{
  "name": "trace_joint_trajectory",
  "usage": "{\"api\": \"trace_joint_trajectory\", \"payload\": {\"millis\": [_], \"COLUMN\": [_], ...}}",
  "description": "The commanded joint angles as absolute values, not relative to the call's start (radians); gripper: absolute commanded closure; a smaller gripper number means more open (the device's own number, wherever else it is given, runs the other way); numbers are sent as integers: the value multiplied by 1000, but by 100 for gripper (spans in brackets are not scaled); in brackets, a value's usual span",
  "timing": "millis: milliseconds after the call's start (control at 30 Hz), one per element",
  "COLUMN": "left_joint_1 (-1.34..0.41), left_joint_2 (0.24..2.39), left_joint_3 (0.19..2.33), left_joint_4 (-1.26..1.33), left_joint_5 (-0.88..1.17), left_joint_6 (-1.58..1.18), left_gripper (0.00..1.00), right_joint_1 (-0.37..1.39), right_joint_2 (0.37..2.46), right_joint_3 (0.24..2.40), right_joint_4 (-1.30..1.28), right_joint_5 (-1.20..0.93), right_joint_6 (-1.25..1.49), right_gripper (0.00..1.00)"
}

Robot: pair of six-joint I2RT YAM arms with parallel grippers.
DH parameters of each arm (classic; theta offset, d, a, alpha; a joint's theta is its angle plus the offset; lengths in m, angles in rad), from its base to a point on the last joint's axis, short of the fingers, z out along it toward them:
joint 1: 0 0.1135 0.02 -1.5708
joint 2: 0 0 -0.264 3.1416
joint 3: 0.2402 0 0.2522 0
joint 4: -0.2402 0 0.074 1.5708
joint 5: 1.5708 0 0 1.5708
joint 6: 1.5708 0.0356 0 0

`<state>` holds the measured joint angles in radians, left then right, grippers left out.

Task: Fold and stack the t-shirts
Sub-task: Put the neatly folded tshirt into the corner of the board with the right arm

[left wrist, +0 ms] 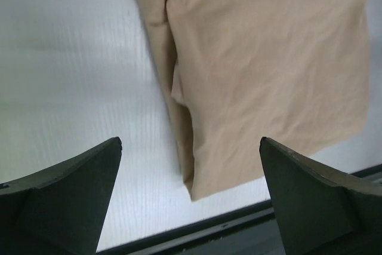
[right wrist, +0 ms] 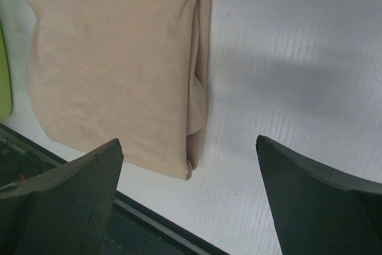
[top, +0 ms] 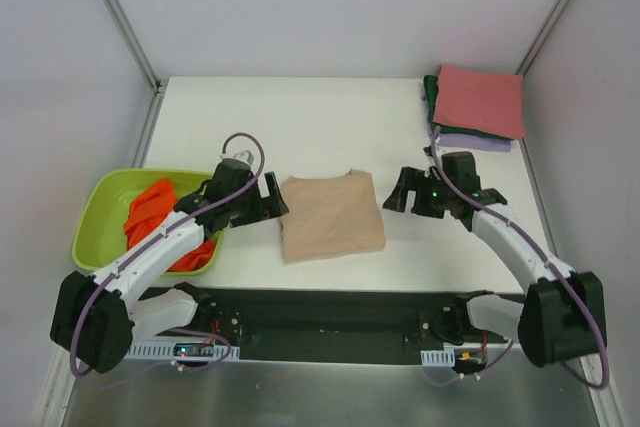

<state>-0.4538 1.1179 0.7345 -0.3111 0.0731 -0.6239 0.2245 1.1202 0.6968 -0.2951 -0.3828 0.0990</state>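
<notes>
The left gripper [top: 268, 197] and right gripper [top: 403, 190] gape wide and empty beside the folded beige t-shirt [top: 332, 215]; I'd pinch all its layers at each edge, level.

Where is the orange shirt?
In the top view, the orange t-shirt lies bunched inside the lime-green basin on the left side, left of the beige t-shirt.

The top camera sits high at the near side, looking down over the whole desk [top: 300, 117]. Each wrist camera looks down from close by, past its own pincer. The left pincer [left wrist: 190, 141] faces right and the right pincer [right wrist: 188, 141] faces left. All three views share the beige shirt [top: 331, 215] mid-desk.
</notes>
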Motion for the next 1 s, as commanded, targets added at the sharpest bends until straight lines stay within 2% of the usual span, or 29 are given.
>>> {"api": "trace_joint_trajectory", "payload": {"millis": [0, 200, 400, 467, 567, 667, 967], "left_joint_1": [-514, -518, -518, -518, -518, -518, -518], "left_joint_2": [987, 836, 787, 801, 830, 850, 844], "left_joint_3": [620, 503, 485, 491, 505, 514, 512], "left_joint_4": [-337, -337, -351, -351, -353, -354, -356], "left_joint_5": [49, 71, 55, 46, 46, 52, 52], "left_joint_6": [-657, -689, -703, -703, -696, -703, -710], "left_gripper": [1, 1, 1, 1, 1, 1, 1], "right_joint_1": [314, 428, 494, 506, 535, 566, 684], "right_joint_2": [1282, 1486, 1588, 1621, 1657, 1683, 1796], "right_joint_3": [831, 951, 973, 974, 983, 983, 992], "right_joint_4": [-267, -308, -322, -325, -347, -359, -382], "right_joint_5": [-347, -238, -141, -150, -126, -80, 64], "right_joint_6": [86, 77, 103, 104, 101, 121, 202], "right_gripper": [4, 1, 11, 19, 24, 35, 41]}}
